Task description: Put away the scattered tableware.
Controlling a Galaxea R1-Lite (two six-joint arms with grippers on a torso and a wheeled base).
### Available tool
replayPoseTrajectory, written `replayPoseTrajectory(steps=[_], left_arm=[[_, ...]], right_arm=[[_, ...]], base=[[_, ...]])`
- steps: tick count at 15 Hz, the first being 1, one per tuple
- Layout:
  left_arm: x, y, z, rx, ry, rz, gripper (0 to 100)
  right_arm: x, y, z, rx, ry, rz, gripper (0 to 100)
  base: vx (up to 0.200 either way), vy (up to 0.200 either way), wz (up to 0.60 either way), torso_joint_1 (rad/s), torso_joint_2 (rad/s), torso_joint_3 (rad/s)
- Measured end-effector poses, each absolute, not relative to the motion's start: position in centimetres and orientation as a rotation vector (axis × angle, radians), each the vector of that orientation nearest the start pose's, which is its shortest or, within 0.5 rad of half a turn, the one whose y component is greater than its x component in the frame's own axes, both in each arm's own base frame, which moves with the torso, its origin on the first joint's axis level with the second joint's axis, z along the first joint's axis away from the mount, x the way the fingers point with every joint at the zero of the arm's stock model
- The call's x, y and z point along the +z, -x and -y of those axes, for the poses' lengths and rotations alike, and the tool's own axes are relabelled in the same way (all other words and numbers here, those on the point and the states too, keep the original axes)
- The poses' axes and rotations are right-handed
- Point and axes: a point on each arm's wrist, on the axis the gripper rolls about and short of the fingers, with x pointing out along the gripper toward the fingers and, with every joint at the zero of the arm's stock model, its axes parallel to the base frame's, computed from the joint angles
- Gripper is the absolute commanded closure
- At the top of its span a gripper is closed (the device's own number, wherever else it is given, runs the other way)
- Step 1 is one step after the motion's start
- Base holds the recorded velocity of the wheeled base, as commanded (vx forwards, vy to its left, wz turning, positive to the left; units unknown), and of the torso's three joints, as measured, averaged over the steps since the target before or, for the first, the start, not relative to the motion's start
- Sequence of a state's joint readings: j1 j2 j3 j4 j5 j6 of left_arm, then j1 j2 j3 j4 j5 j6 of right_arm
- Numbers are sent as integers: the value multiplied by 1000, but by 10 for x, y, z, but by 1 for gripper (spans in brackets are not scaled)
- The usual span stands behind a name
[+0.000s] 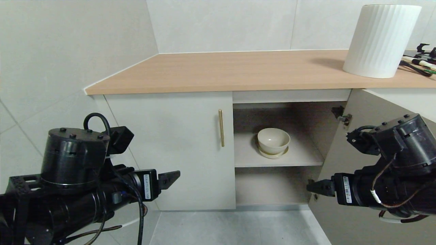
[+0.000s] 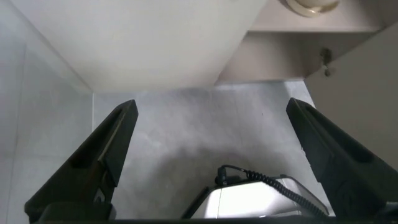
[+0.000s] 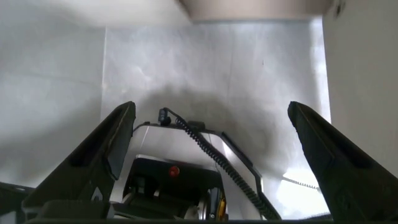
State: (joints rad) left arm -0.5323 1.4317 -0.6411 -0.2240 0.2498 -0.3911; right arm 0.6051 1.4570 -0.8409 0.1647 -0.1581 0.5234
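Observation:
A cream bowl (image 1: 273, 139) stands on a small plate (image 1: 272, 154) on the middle shelf (image 1: 306, 157) of the open cupboard. The bowl's edge also peeks in at the rim of the left wrist view (image 2: 311, 5). My left gripper (image 1: 172, 177) hangs low in front of the closed left door; its fingers (image 2: 115, 146) are spread with nothing between them, so the left gripper (image 2: 211, 107) is open over the floor. My right gripper (image 1: 310, 186) is low by the open door's inner face, below the shelf, and the right gripper (image 3: 211, 111) is open and holds nothing.
The left door (image 1: 170, 149) is closed and has a gold handle (image 1: 221, 127). The right door (image 1: 344, 177) stands swung out toward me. On the wooden counter (image 1: 221, 71) stand a white ribbed cylinder (image 1: 381, 39) and some tools (image 1: 420, 63) at the far right.

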Motion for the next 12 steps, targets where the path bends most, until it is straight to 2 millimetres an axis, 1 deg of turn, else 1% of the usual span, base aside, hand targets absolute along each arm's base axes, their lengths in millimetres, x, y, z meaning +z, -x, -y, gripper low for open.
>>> replayPoseTrajectory(steps=[8,12], left_arm=[[171,-192,108,-170,162,-569,0],[171,-192,108,-171,162,-568,0]], right_arm=[[186,-185,-124,219,-175,-832,0],[186,-185,-124,222,-173,-833,0]], base=[[-200,0,0,4,4,-2],[0,0,0,0,0,0]])
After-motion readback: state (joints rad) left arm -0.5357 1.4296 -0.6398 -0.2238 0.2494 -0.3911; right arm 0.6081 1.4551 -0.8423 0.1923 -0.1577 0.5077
